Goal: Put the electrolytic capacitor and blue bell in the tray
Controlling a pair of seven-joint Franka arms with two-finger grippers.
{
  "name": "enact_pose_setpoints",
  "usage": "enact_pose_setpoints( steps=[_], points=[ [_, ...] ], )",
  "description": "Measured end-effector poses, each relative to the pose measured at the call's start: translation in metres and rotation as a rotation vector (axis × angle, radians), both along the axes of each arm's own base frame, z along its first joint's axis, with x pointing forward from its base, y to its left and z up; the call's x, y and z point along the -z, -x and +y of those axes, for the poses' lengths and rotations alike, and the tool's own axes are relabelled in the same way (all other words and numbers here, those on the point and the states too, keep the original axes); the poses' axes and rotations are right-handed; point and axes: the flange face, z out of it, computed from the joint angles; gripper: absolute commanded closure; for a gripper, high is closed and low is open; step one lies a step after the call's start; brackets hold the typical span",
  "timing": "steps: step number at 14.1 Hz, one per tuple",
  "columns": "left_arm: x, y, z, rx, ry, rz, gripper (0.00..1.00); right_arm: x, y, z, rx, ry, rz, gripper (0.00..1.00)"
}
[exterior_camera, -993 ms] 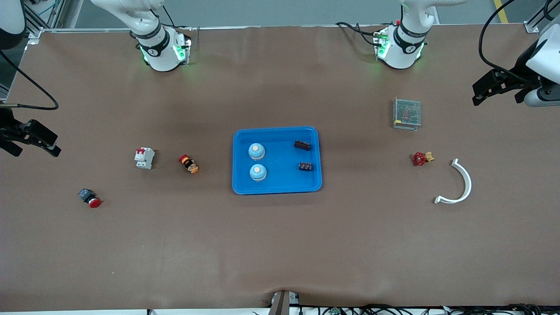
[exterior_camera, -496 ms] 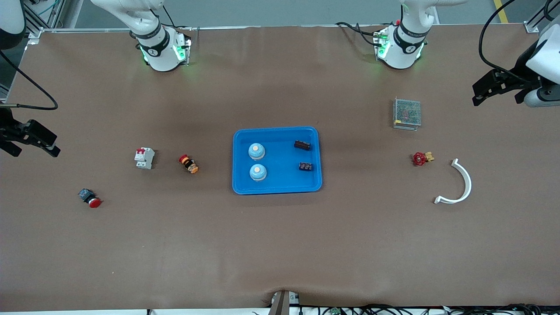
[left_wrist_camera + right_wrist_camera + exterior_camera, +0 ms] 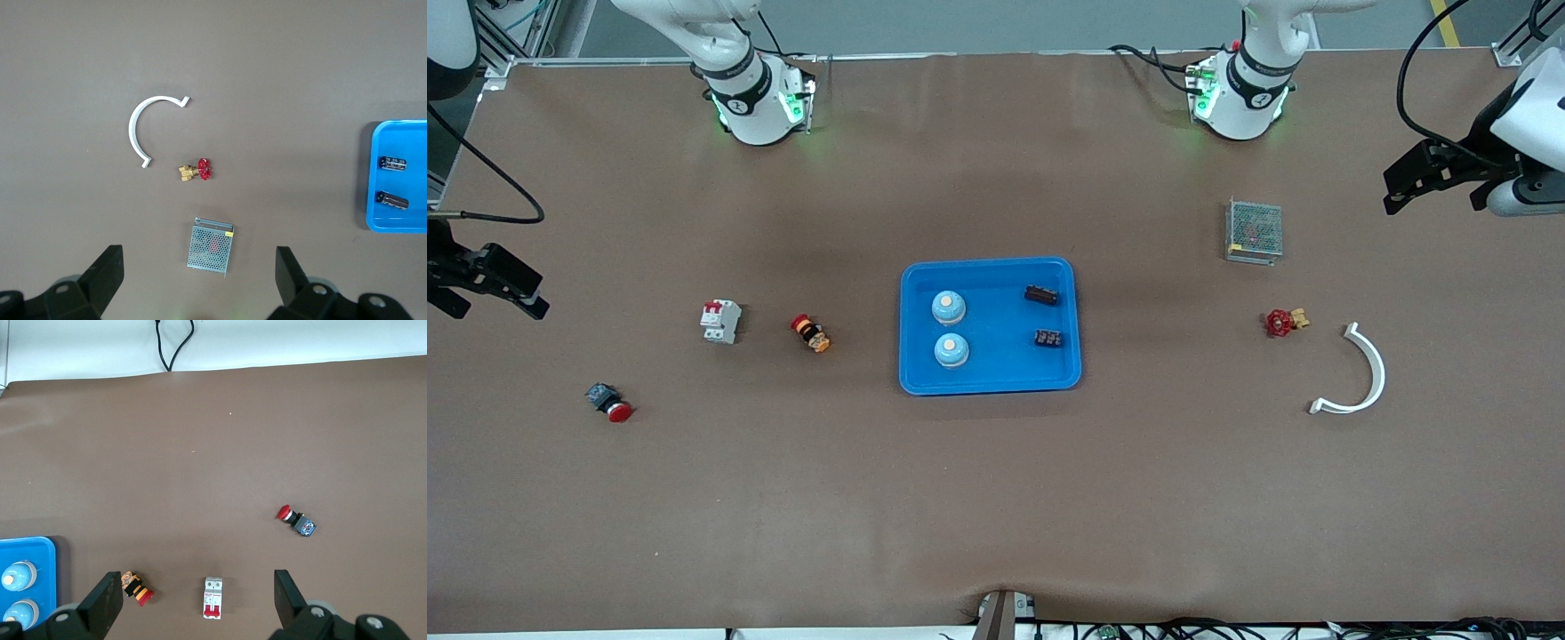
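Note:
The blue tray (image 3: 990,384) lies mid-table. In it stand two blue bells (image 3: 948,308) (image 3: 951,350) toward the right arm's end, and two dark electrolytic capacitors (image 3: 1041,294) (image 3: 1048,338) toward the left arm's end. My left gripper (image 3: 1436,200) hangs open and empty over the table's edge at the left arm's end, well apart from the tray. My right gripper (image 3: 496,307) hangs open and empty over the table's other end. The left wrist view shows the tray's edge (image 3: 373,180) with both capacitors (image 3: 393,163) (image 3: 392,199). The right wrist view shows both bells (image 3: 19,575) (image 3: 20,611).
Toward the left arm's end lie a metal-mesh box (image 3: 1254,230), a red-handled brass valve (image 3: 1282,322) and a white curved strip (image 3: 1360,378). Toward the right arm's end lie a white circuit breaker (image 3: 720,321), an orange-and-black button (image 3: 810,332) and a red push button (image 3: 609,402).
The left gripper has drifted very slightly toward the middle of the table. Nothing on the table has moved.

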Motion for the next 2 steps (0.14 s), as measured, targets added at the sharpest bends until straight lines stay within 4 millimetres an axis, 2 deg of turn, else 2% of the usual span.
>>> enact_pose_setpoints(
  steps=[2],
  points=[
    [0.0000,0.0000,0.0000,0.000,0.000,0.000,0.00,0.0000,0.0000,0.0000,0.000,0.000,0.000,0.00]
  ],
)
